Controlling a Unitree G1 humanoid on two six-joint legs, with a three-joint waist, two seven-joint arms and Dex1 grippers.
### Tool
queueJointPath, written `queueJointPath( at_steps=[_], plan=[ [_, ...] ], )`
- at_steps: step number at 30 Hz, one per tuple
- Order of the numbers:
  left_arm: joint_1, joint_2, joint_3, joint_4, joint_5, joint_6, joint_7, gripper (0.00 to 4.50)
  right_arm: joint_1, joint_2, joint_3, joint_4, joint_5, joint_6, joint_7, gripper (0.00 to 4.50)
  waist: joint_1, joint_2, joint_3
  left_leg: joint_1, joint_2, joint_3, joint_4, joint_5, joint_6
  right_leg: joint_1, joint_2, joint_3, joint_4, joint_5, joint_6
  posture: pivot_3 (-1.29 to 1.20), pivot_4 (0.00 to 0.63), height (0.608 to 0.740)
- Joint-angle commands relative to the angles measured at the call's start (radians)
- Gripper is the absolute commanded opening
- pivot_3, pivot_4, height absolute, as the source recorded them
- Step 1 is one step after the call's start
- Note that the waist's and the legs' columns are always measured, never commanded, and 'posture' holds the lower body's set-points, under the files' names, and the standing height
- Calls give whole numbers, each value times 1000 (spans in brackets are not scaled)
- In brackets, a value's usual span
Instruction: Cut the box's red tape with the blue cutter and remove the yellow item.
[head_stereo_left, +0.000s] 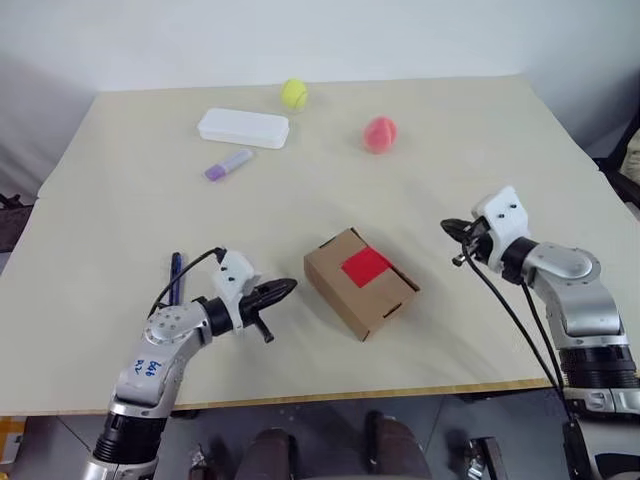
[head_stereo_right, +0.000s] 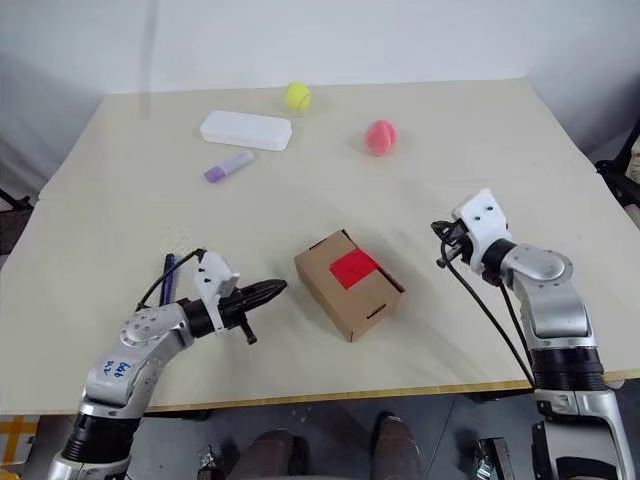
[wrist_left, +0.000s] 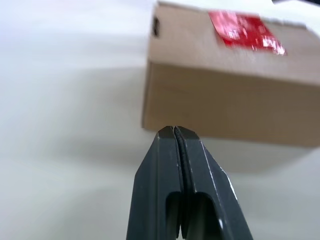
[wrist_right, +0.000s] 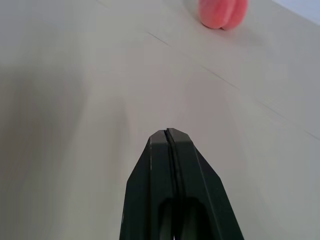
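While taped, box (head_stereo_left: 360, 284) closed.

Pale wooden table (head_stereo_left: 470, 150), light beige, wide and square-cornered, with faint straight seams across the top and a thin darker wood edge along the near side. White wall (head_stereo_left: 300, 35) behind it, plain and evenly lit. Soft, diffuse light from above (shadows on the tabletop weak and blurred). Grey floor (head_stereo_left: 60, 440) below the near edge. Dark shapes at the far left (head_stereo_left: 10, 200) and far right (head_stereo_left: 630, 165) margins, too cropped to identify. Small yellow patch low at the left corner (head_stereo_left: 8, 438), also unclear.
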Motion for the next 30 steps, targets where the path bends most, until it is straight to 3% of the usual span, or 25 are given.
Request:
queueJointPath(
  at_steps=[1, 6, 12, 14, 15, 23, 30],
  plan=[
    [-24, 71, 141, -70, -46, 109, 66, 405, 17, -58, -31, -86, 69, 102, 70, 358, 0, 0, 0, 0, 0, 0, 0, 0, 0, 0, 0, 0, 1, 0, 0, 0, 150, 740],
    [-23, 142, 405, -170, -212, 238, 123, 1813, -4, -77, -68, -82, 180, 122, 174, 1990, -2, -2, 2, 0, 1, 0, 0, 0, 0, 0, 1, 0, 1, 0, 0, 0, 150, 740],
    [235, 141, 589, -294, -255, 253, 142, 3609, -81, -44, -69, 78, 204, 4, 249, 4055, -9, -5, 3, 2, 3, 3, 0, -4, -1, 0, 2, -2, 1, 0, 0, 0, 150, 740],
    [297, 126, 645, -323, -281, 248, 153, 4214, -98, -38, -64, 125, 198, -34, 263, 4500, -5, -8, 5, 2, 5, 3, 0, -4, -2, -1, 3, -2, 1, 0, 0, 0, 150, 740],
    [337, 113, 681, -335, -296, 250, 158, 4487, -110, -29, -65, 153, 197, -57, 266, 4500, -1, -8, 5, 1, 5, 3, 1, -4, -2, -1, 3, -2, 1, 0, -1, 0, 150, 740],
    [699, 10, 946, -407, -449, 223, 105, 4487, -166, 5, -39, 283, 184, -148, 308, 4500, -5, -8, 5, 1, 7, 5, 1, -7, -2, -2, 3, -3, 1, -1, -3, 0, 150, 740],
    [774, -5, 941, -418, -416, 150, 152, 4487, -232, 27, -11, 352, 155, -170, 317, 4500, -4, -8, 5, 1, 7, 8, 2, -7, -2, -4, 3, -2, 1, -2, -5, 0, 150, 740]
  ],
)
